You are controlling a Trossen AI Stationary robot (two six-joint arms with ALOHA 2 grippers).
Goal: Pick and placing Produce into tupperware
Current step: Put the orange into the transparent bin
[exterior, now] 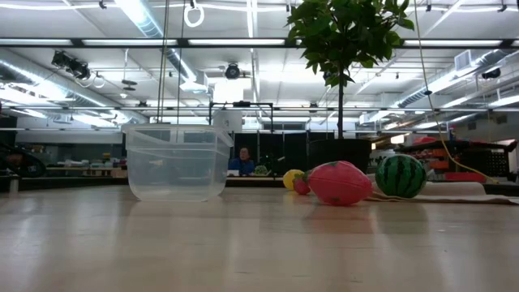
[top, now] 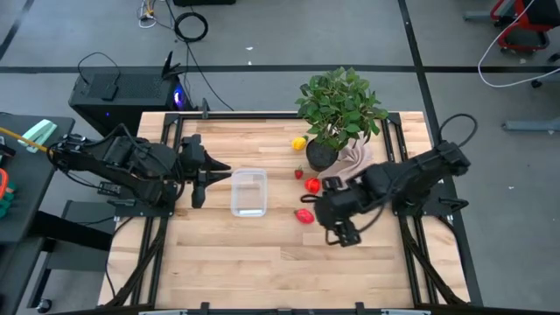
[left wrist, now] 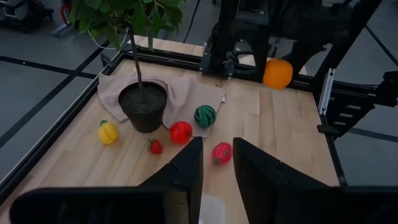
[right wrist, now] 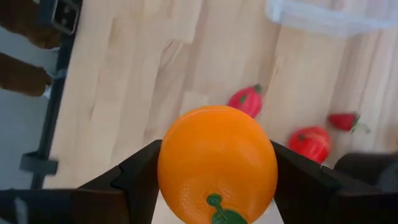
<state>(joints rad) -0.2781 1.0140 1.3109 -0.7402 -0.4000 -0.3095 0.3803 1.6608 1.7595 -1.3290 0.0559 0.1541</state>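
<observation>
Above the tabletop's right half, the right pincer [right wrist: 214, 180] pinches an orange [right wrist: 216, 163] by its rounded sides, so it may slip before reaching the tub [top: 248, 192].

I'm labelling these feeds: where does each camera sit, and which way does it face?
High: overhead, straight down on the table; both arms show.
Low: table height, level past the tupperware into the room; no arm.
Left wrist: on the left arm, past its parted fingers toward the potted plant.
Right wrist: down past the right gripper clamping the orange.
Both wrist views show the orange.
</observation>
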